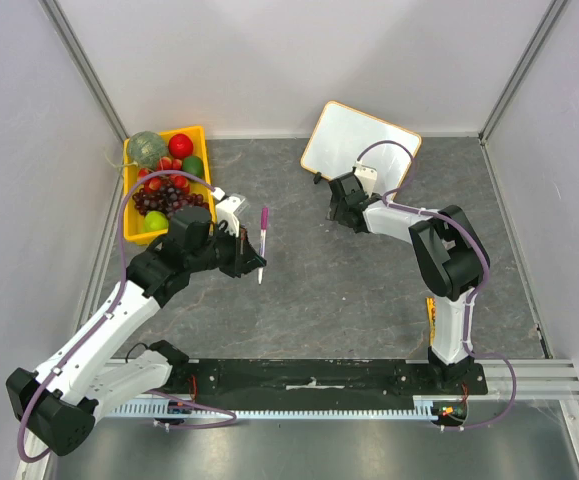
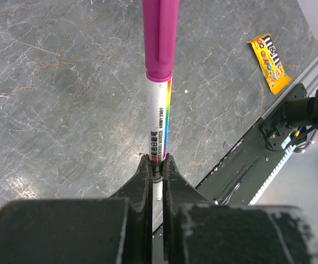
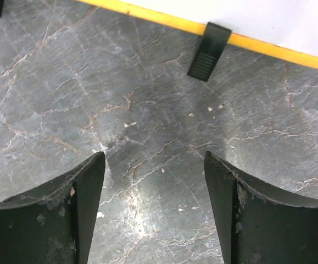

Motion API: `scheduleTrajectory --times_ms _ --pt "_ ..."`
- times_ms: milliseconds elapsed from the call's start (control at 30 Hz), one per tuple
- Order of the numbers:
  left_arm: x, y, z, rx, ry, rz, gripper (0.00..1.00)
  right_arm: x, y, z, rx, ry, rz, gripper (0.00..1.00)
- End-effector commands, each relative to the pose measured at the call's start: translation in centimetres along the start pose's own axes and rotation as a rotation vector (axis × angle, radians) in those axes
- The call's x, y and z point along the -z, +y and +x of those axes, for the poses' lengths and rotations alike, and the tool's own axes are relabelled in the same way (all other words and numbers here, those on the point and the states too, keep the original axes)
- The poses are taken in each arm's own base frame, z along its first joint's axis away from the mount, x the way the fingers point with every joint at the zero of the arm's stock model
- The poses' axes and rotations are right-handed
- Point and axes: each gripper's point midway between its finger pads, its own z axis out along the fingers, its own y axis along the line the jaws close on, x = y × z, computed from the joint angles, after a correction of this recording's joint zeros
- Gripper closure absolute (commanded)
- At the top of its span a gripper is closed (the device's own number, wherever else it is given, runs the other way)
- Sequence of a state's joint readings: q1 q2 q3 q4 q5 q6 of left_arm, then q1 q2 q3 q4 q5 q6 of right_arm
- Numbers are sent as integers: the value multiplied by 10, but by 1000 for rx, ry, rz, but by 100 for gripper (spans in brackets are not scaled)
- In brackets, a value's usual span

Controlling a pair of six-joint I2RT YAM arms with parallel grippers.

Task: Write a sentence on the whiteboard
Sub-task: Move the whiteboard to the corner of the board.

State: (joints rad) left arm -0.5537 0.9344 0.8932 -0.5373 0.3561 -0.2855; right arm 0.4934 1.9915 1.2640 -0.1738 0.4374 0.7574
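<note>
left gripper [image 2: 157, 163] clamps pink-capped marker [image 2: 160, 82] | right gripper [image 3: 154, 203] agape by whiteboard [image 3: 257, 15] | m&m's packet [image 2: 269, 61]

Open tabletop [image 1: 349, 290] at centre, fruit tray [image 1: 191, 130] far left, whiteboard [image 1: 354, 140] far right.

Robot lab test cell, not a home: plain white wall panels [image 1: 269, 60] in aluminium framing [image 1: 85, 65] box in a grey stone-patterned counter [image 1: 349, 280]. The left arm [image 1: 109, 330] and right arm [image 1: 449, 260] are bolted to a black base rail [image 1: 309, 375], with purple cables [image 1: 121, 250] running loose. Props lie about: a yellow tray [image 1: 194, 130] of fruit [image 1: 169, 195] and a candy packet [image 2: 269, 60].
</note>
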Motion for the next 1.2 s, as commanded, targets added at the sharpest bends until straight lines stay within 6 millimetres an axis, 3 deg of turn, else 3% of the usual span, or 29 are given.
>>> scheduleTrajectory --times_ms 0,400,600,967,1167 --pt "-2 1 -2 -26 -11 10 98 -10 -22 4 -52 -8 115 22" --pt "-3 12 -6 9 -20 -4 98 -30 -57 -12 -49 16 215 31" --pt "-1 16 -9 18 -30 -3 98 -43 -56 -17 -19 38 197 45" --pt "-1 24 -12 40 -37 -13 98 -62 -53 -14 -30 67 184 44" --pt "-3 26 -13 53 -36 -4 98 -69 -60 -16 -59 78 186 45"
